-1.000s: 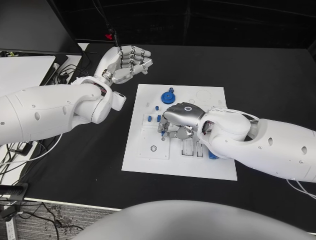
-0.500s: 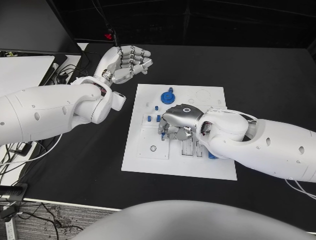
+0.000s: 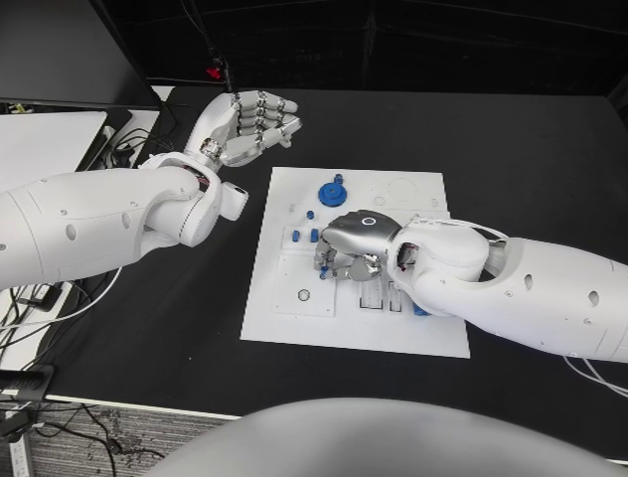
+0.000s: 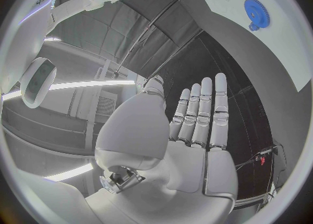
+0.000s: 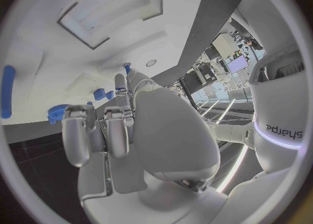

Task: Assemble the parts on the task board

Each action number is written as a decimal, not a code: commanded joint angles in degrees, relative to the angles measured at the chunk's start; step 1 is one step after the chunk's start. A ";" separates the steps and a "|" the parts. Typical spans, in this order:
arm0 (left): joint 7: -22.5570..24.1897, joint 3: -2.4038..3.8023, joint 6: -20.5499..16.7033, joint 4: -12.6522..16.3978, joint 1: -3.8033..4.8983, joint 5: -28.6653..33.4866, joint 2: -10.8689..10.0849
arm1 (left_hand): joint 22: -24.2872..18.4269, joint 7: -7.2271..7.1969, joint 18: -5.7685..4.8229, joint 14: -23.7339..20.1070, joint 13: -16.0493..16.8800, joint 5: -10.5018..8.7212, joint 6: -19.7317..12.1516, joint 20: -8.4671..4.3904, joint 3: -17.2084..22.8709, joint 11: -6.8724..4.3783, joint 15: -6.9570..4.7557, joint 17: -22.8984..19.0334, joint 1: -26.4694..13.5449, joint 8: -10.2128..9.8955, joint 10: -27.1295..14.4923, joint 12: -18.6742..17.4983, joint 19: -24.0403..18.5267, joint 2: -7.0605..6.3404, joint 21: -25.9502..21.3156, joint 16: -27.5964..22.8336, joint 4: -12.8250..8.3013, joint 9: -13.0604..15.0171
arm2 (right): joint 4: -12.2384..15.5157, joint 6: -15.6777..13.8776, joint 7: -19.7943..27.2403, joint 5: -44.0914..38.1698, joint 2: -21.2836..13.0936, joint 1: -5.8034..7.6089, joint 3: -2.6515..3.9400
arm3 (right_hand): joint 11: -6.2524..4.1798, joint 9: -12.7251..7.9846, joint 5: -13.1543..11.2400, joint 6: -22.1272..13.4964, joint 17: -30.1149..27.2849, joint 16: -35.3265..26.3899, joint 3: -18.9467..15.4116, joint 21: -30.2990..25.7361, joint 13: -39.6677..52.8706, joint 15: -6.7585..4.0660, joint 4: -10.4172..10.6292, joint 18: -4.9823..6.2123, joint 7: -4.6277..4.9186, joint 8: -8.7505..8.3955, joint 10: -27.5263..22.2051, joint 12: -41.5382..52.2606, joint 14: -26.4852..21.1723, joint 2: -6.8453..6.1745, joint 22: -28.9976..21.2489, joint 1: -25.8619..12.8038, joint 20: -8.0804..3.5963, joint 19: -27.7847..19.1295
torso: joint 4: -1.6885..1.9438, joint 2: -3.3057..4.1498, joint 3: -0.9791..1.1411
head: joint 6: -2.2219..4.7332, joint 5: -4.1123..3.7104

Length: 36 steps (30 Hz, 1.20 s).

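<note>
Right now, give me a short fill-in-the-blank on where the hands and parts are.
1. The right hand is over the white ____.
2. The left hand is raised over the black table, holding ____.
3. The gear near the task board's far edge is coloured ____.

Missing words: task board; nothing; blue

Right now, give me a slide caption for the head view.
Right hand works low over the white board beside a blue gear; left hand is raised off the board, empty.
</note>
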 commanded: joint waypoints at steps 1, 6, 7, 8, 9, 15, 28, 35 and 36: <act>1.39 0.05 -0.23 0.11 0.09 0.21 -0.03 | -0.09 1.70 0.66 0.36 -0.08 0.22 -0.38 0.14 -0.27 -0.10 0.10 -0.10 0.09 0.38 -0.35 0.39 0.40 0.63 0.02 0.40 -0.01 -0.06 | -0.03 0.85 -0.06 -0.32 0.07 0.03 0.02 | 0.04 0.05 0.33 0.29 15.07 0.14 0.39 -0.37 -0.09 0.27 -0.10 -0.02 0.29 0.17 -0.53 -0.23 5.95 0.22 14.25 -0.30 -0.04 5.45 | -0.01 0.03 0.02 | 0.01 0.04; 1.38 0.05 -0.21 0.14 0.09 0.21 -0.05 | -0.09 1.70 0.66 0.36 -0.08 0.22 -0.38 0.14 -0.27 -0.10 0.10 -0.10 0.09 0.38 -0.35 0.39 0.40 0.63 0.02 0.40 -0.01 -0.06 | -0.19 0.85 0.02 -0.32 0.19 0.00 0.02 | 0.08 0.04 0.36 0.24 15.07 0.14 0.46 -0.36 -0.09 0.30 -0.15 -0.02 0.33 0.12 -0.66 -0.24 5.95 0.21 14.25 -0.31 -0.01 5.45 | -0.03 0.05 0.03 | 0.01 0.05; 1.37 0.05 -0.21 0.14 0.09 0.21 -0.05 | -0.09 1.70 0.66 0.36 -0.08 0.22 -0.38 0.14 -0.27 -0.10 0.10 -0.10 0.09 0.38 -0.35 0.39 0.40 0.63 0.02 0.40 -0.01 -0.06 | -0.24 0.84 0.04 -0.32 0.25 -0.01 0.02 | 0.11 0.04 0.37 0.20 15.07 0.14 0.50 -0.38 -0.10 0.33 -0.17 -0.02 0.36 0.08 -0.75 -0.24 5.95 0.19 14.24 -0.32 0.01 5.44 | -0.02 0.06 0.03 | 0.01 0.08; 1.37 0.05 -0.22 0.13 0.09 0.21 -0.05 | -0.09 1.70 0.66 0.36 -0.08 0.22 -0.38 0.14 -0.27 -0.10 0.10 -0.10 0.09 0.38 -0.35 0.39 0.40 0.63 0.02 0.40 -0.01 -0.06 | -0.28 0.84 0.06 -0.32 0.29 -0.01 0.02 | 0.11 0.04 0.37 0.20 15.07 0.14 0.50 -0.38 -0.10 0.33 -0.17 -0.02 0.36 0.08 -0.75 -0.24 5.95 0.19 14.24 -0.32 0.01 5.44 | -0.01 0.04 0.03 | 0.01 0.06; 1.38 0.05 -0.23 0.12 0.09 0.21 -0.04 | -0.09 1.70 0.66 0.36 -0.08 0.22 -0.38 0.14 -0.27 -0.10 0.10 -0.10 0.09 0.38 -0.35 0.39 0.40 0.63 0.02 0.40 -0.01 -0.06 | -0.32 0.84 0.08 -0.33 0.33 -0.02 0.02 | 0.11 0.04 0.37 0.20 15.07 0.14 0.50 -0.38 -0.10 0.33 -0.17 -0.02 0.36 0.08 -0.75 -0.24 5.95 0.19 14.24 -0.32 0.01 5.44 | -0.01 0.03 0.04 | 0.01 0.06; 1.41 0.05 -0.30 0.17 0.09 0.21 -0.06 | -0.15 1.68 0.65 0.34 -0.08 0.33 -0.41 0.11 -0.28 -0.12 0.08 -0.25 0.30 0.44 -0.37 0.51 0.50 0.84 0.01 0.53 -0.03 -0.07 | -0.39 0.98 0.14 -0.95 0.50 -0.20 0.02 | 0.11 0.04 0.37 0.20 15.07 0.14 0.50 -0.38 -0.10 0.33 -0.17 -0.02 0.36 0.08 -0.75 -0.24 5.95 0.19 14.24 -0.32 0.01 5.44 | -0.03 0.05 0.01 | 0.01 0.15; 1.40 0.05 -0.32 0.13 0.09 0.21 -0.03 | -0.15 1.68 0.65 0.34 -0.08 0.33 -0.41 0.11 -0.28 -0.12 0.08 -0.25 0.30 0.44 -0.37 0.51 0.50 0.84 0.01 0.53 -0.03 -0.07 | -0.33 1.78 0.03 -2.04 0.79 -0.67 0.02 | 0.22 0.02 0.39 0.06 15.07 0.14 0.59 -0.63 -0.09 0.42 -0.23 0.05 0.46 -0.05 -1.05 -0.24 5.95 0.07 14.10 -0.45 0.08 5.35 | -0.03 0.00 0.00 | 0.01 0.15; 1.37 0.05 -0.30 0.13 0.09 0.21 -0.05 | -0.15 1.68 0.65 0.34 -0.08 0.33 -0.41 0.11 -0.28 -0.12 0.08 -0.25 0.30 0.44 -0.37 0.51 0.50 0.84 0.01 0.53 -0.03 -0.07 | -0.17 2.11 0.00 -2.82 0.71 -0.78 0.02 | 0.54 -0.05 -0.12 -0.48 15.07 0.14 0.54 -0.81 -0.10 0.72 -0.51 0.10 0.75 -0.51 -2.20 -0.27 5.95 -0.97 13.99 -0.84 0.31 5.29 | -0.03 -0.01 -0.02 | 0.01 0.05; 1.37 0.05 -0.30 0.12 0.09 0.21 -0.04 | -0.15 1.68 0.65 0.34 -0.08 0.33 -0.41 0.11 -0.28 -0.12 0.08 -0.25 0.30 0.44 -0.37 0.51 0.50 0.84 0.01 0.53 -0.03 -0.07 | -0.14 2.00 0.05 -2.91 0.70 -0.79 0.02 | 0.70 -0.13 -0.34 -0.99 15.07 0.14 0.49 -0.82 -0.11 0.89 -0.49 0.10 0.92 -0.82 -2.77 -0.26 5.95 -1.34 13.98 -1.06 0.40 5.28 | -0.04 -0.01 -0.02 | 0.01 0.02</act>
